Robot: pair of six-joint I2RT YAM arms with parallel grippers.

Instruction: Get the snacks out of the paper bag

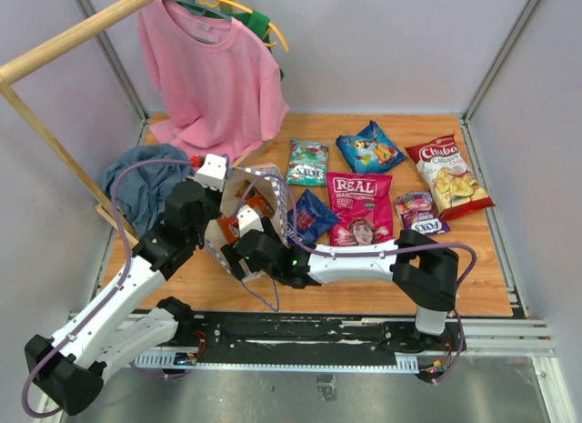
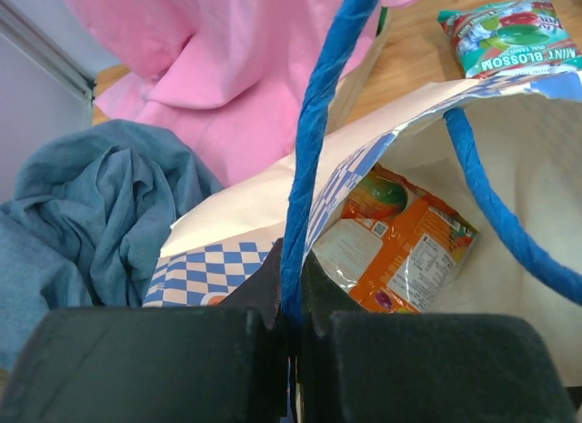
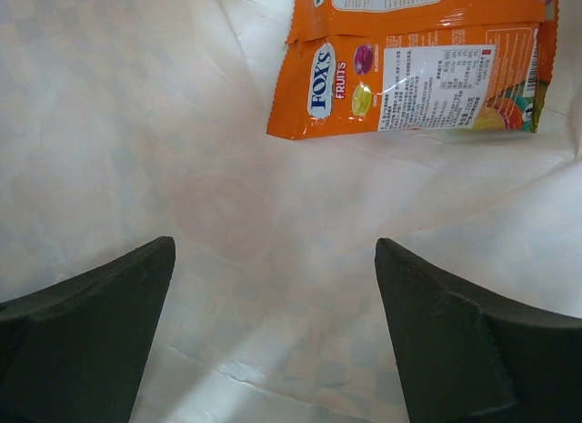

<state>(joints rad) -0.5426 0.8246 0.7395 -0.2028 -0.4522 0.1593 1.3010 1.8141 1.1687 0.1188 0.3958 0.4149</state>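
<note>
Nearest me, the right arm rises from its base, folds sharply at the elbow and stretches low to the left across the wooden table [image 1: 473, 277] into the mouth of the paper bag [image 2: 214, 268]. The right gripper [image 3: 275, 250] is inside the bag, its dark fingers spread wide over creased white paper and touching nothing. Just ahead of it lies a glossy orange packet [image 3: 418, 68], flat on the bag's inner wall.

The left arm slants up from the left corner. The left gripper [image 2: 291, 300] is pressed together on the bag's twisted blue cord handle [image 2: 314, 141], which runs taut above the fingers. The bag's outside is blue-and-white check.

Right of the bag, shiny snacks lie on the wood: a dark blue bag [image 1: 314, 216], the pink-red REAL bag [image 1: 359, 207], a purple packet [image 1: 420, 214], the Chiba chips [image 1: 448, 176], a teal packet [image 1: 307, 162] and a second blue bag [image 1: 369, 148].

Left of the bag sits a crumpled blue-grey cloth [image 1: 145, 182]. At the back, a soft pink T-shirt [image 1: 218, 77] hangs from a wooden rail [image 1: 82, 32].
</note>
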